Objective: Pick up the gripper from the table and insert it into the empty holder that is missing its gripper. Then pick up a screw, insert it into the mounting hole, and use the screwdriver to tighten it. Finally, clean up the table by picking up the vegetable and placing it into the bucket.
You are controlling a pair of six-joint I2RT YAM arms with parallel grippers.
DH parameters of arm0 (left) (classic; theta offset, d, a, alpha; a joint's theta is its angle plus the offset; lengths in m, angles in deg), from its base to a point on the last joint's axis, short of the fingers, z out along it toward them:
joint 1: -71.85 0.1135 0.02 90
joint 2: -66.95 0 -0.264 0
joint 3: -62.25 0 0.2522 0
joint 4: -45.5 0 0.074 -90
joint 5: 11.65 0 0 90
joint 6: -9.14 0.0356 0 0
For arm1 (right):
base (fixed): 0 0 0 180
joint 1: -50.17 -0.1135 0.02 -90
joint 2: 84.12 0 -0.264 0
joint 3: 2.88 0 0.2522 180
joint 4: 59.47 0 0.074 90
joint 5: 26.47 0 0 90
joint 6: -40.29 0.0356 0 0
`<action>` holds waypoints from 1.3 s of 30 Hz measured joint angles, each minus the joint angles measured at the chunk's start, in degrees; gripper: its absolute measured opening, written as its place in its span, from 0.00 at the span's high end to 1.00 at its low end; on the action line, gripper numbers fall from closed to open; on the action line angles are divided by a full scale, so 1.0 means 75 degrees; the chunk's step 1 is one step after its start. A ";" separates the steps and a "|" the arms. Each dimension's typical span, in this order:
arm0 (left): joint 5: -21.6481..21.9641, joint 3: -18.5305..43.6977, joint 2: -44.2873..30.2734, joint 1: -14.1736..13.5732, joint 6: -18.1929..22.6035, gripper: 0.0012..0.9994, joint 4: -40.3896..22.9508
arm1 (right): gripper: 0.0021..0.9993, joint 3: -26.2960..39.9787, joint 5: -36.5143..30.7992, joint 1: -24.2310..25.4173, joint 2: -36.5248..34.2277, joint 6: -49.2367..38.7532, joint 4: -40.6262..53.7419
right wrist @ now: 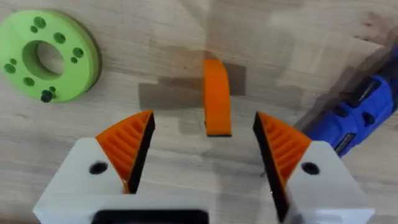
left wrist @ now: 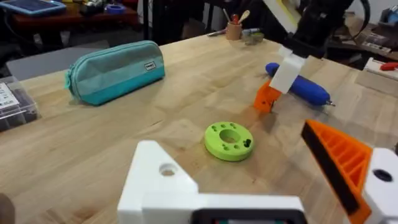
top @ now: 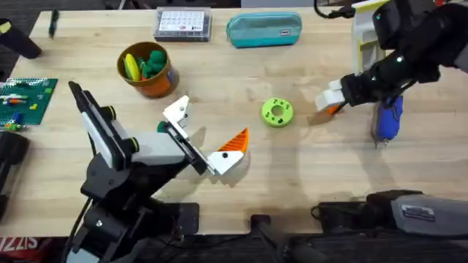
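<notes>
The right gripper [right wrist: 202, 146] hangs just above the bench [top: 307, 175] with its fingers [right wrist: 127, 146] spread wide, one ribbed orange pad on each side of the loose orange wedge [right wrist: 217, 98], which lies flat on the wood between and slightly ahead of them, not yet touched. In the overhead view this small orange wedge [top: 330, 109] sits directly under the right arm's white fingertips, between the green disc [top: 276, 112] and the blue screwdriver [top: 387, 118]. The part appears to be a light, rigid plastic moulding with smooth faces; it should be taken across its two long flat sides, near the middle, so that the ribbed pads bear squarely and the wedge cannot pivot or squirt out. A firm but moderate pinch should suffice. The left gripper [top: 205, 142] rests well apart toward the left, fingers spread; one finger carries an orange pad [top: 234, 140], while the other is the bare white holder [left wrist: 163, 180] with its small mounting hole exposed, ready to receive the part. The bucket [top: 148, 71] stands near the far left of the bench and already holds green and yellow items. A teal pouch [top: 264, 30] lies at the far edge.
</notes>
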 joint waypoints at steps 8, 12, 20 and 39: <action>0.0000 0.0000 0.0000 0.0000 0.0000 0.01 0.0000 | 0.05 0.0000 -0.0001 0.0000 -0.0115 -0.0003 -0.0223; -0.0001 0.0000 0.0000 0.0000 0.0000 0.01 0.0000 | 0.09 0.0003 -0.0001 0.0000 -0.0244 -0.0002 -0.0441; 0.0002 0.0000 0.0000 0.0000 0.0000 0.01 0.0000 | 0.35 0.0003 -0.0003 0.0000 -0.0427 0.0031 -0.0328; -0.0001 0.0000 0.0000 0.0000 0.0000 0.01 0.0000 | 0.98 0.0015 -0.0038 0.0000 -0.0427 0.0052 -0.0351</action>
